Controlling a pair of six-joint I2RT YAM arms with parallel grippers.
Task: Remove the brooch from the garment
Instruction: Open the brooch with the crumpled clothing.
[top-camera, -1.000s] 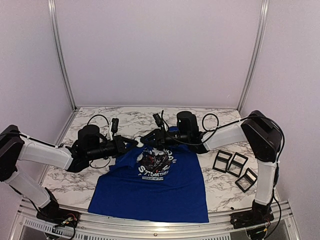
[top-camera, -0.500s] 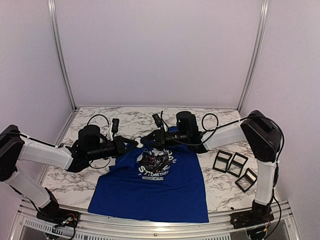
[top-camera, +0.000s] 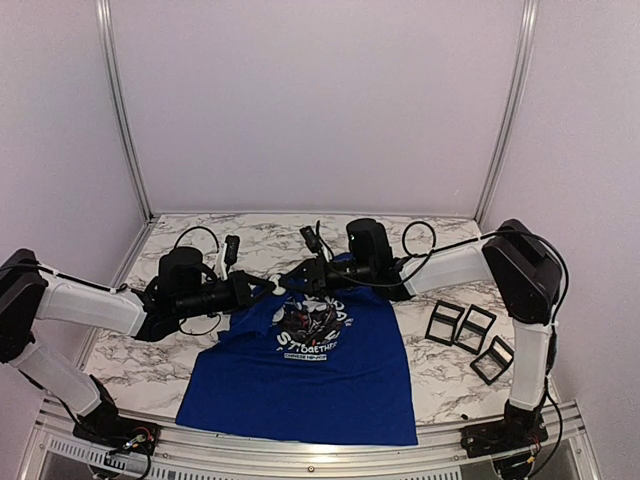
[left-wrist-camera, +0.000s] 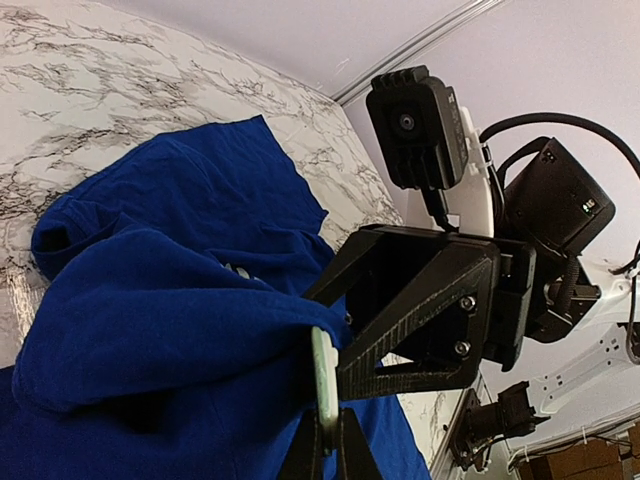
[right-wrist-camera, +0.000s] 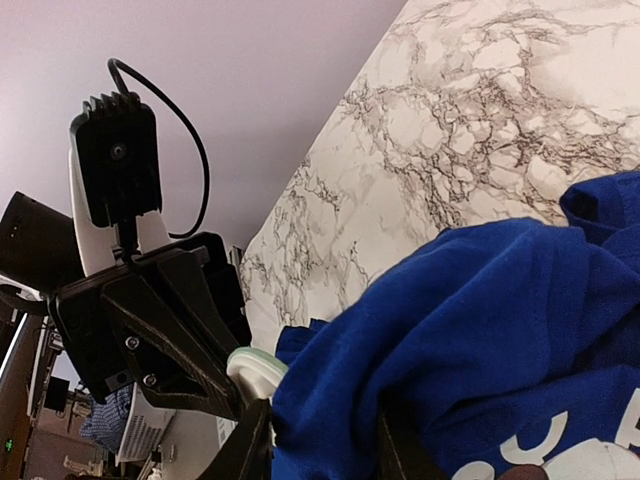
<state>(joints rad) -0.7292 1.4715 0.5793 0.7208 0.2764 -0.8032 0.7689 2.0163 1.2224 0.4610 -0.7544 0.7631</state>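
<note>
Both arms are meeting over the far, collar end of the blue panda T-shirt (top-camera: 300, 385). It is lying on the marble table (top-camera: 450, 240) with its hem toward the near edge.

The left gripper (left-wrist-camera: 325, 445) is clamping down on the brooch (left-wrist-camera: 323, 372), a pale round disc I am viewing edge-on between its fingertips. The right gripper (right-wrist-camera: 315, 440), reaching in from the right, is pinching a bunched fold of blue cloth just beside the disc, and the fabric is filling the gap between its fingers.

The shirt's far part is rising off the table in a peak where the two tools are meeting, while the lower body and hem are lying flat.

I am reading this as a counter-hold. The right side is anchoring the cloth so the left can pull the brooch free without dragging the whole shirt along.

The disc is sitting against the fabric, so I am judging it not yet detached, though the fastening itself is hidden.

Three small black frames (top-camera: 470, 335) are lying on the table to the right of the shirt.
</note>
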